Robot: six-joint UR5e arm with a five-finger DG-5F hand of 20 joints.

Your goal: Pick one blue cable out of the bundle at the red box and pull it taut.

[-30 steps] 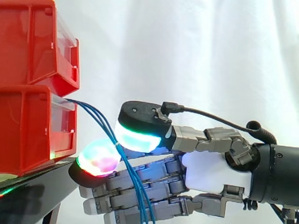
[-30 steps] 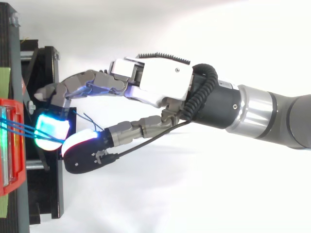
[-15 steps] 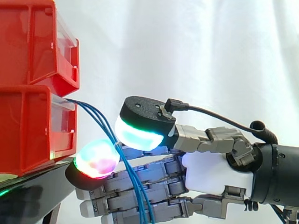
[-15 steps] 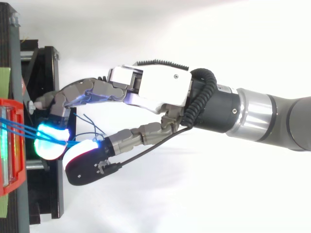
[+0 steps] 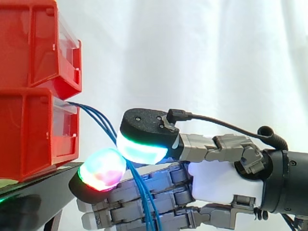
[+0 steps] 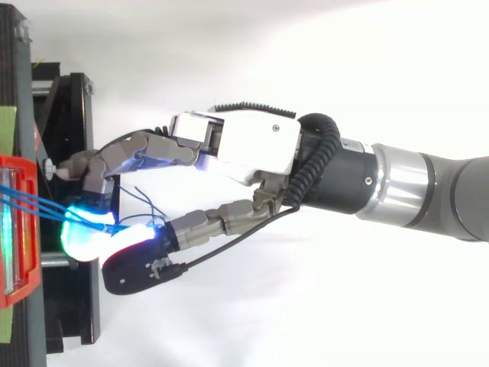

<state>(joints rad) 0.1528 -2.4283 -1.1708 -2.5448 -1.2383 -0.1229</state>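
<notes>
Three thin blue cables point(image 5: 97, 117) leave the lower red box point(image 5: 33, 130) and droop down to the right. My hand point(image 5: 221, 179) reaches in from the right, just off the box's front. Its thumb pad point(image 5: 141, 147) glows cyan-green and a finger pad point(image 5: 102, 169) glows in mixed colours. The two pads meet around the cables, which pass between them and hang on in front of the other fingers. In the top view the cables point(image 6: 38, 203) run from the box point(image 6: 15, 229) straight into the pinched pads point(image 6: 92, 235). I cannot tell how many cables are caught.
A second red bin point(image 5: 38, 43) is stacked on the lower one. Both sit on a black stand point(image 5: 45, 185) whose edge lies just left of the hand's fingertips. A white curtain hangs behind, with free room to the right of the stand.
The thumb pad and the finger pad have come together on the blue cables. The gap between them seen a second ago is gone, and the thumb has dropped slightly.
</notes>
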